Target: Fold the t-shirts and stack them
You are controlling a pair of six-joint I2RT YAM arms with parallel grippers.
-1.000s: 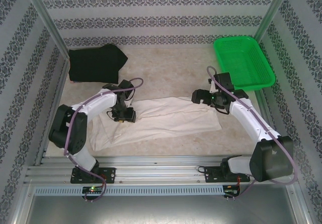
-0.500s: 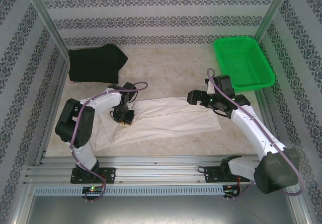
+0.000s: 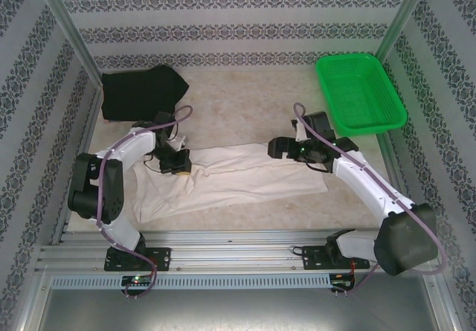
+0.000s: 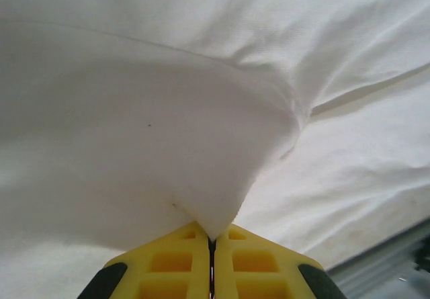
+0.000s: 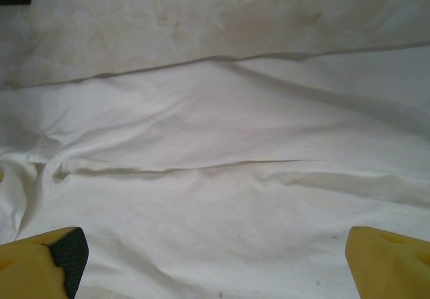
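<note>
On cream t-shirt, left jaws now clenched on fold; right jaws wide, shifted leftward.

The left fingers pinch together; the right fingers spread wide.

No legible txt or labels anywhere.

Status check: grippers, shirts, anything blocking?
Left gripper shut on cream t-shirt, fold pinched. Right gripper open above same shirt. Black t-shirt bunched far left. Green basket far right, out of the way.
</note>
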